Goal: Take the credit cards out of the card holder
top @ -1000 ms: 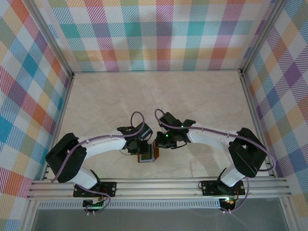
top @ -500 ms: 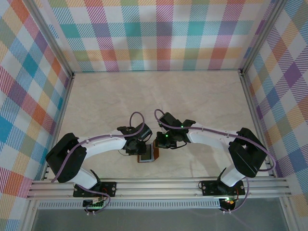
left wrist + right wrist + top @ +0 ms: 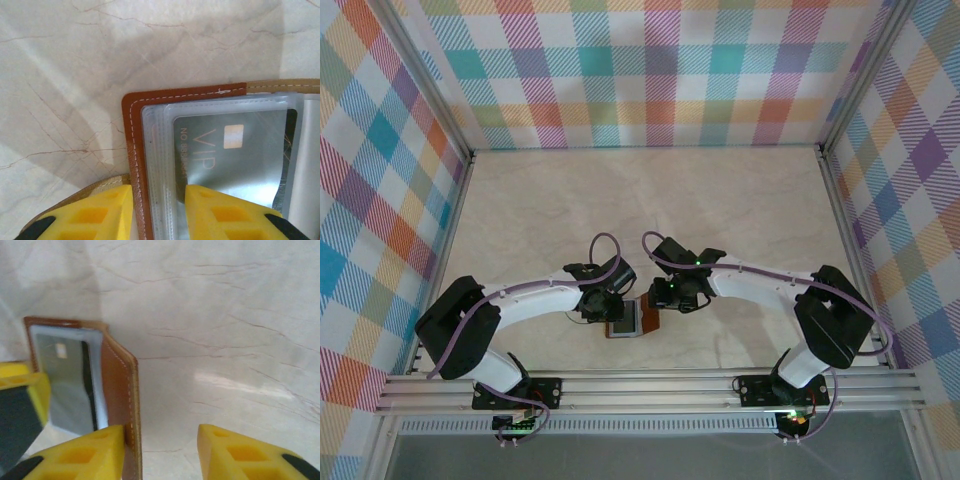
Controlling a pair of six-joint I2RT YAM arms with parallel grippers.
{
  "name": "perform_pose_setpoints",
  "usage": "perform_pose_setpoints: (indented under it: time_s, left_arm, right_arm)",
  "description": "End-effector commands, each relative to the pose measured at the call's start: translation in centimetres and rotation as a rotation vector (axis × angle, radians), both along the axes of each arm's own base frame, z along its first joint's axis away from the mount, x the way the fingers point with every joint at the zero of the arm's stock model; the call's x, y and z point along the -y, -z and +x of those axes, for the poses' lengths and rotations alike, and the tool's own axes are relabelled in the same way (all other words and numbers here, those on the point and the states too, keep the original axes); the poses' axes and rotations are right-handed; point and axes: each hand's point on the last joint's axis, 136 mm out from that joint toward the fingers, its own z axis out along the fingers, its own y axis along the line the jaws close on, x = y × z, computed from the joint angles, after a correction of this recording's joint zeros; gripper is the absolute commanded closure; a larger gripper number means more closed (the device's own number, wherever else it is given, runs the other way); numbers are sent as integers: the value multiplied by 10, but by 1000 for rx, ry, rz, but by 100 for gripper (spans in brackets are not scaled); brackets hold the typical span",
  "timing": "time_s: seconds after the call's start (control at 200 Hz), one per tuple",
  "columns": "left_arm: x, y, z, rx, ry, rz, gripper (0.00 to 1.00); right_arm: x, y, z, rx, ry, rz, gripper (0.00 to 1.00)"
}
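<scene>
One grey VIP card (image 3: pixel 240 165) sits in the small brown leather card holder (image 3: pixel 131 135). Right gripper (image 3: pixel 161 440) open; left gripper (image 3: pixel 159 197) hold unclear. Next, pinch the card out.

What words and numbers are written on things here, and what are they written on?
"VIP": on the grey card, behind the clear pocket of the brown card holder.
"NO 88": running along the same card's edge; the digits after that are too blurred to read.
I can read no other writing.
</scene>
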Motion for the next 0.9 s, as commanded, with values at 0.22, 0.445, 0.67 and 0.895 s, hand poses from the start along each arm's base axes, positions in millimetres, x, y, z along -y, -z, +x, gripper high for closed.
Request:
perform_pose_setpoints:
  time_s: [0.22, 0.445, 0.67, 0.895]
  left_arm:
    - [0, 15, -12, -44, -10, -26, 67]
    - [-2, 18, -14, -45, -29, -37, 69]
    - [-3, 18, -17, -42, -39, -56, 69]
    - [-2, 18, -17, -34, -62, -100, 69]
  right_arm:
    - [31, 15, 7, 66, -88, -279, 16]
    - [33, 23, 7, 91, -133, -419, 2]
    - [46, 38, 6, 99, -175, -618, 0]
    - [37, 46, -1, 74, -164, -547, 0]
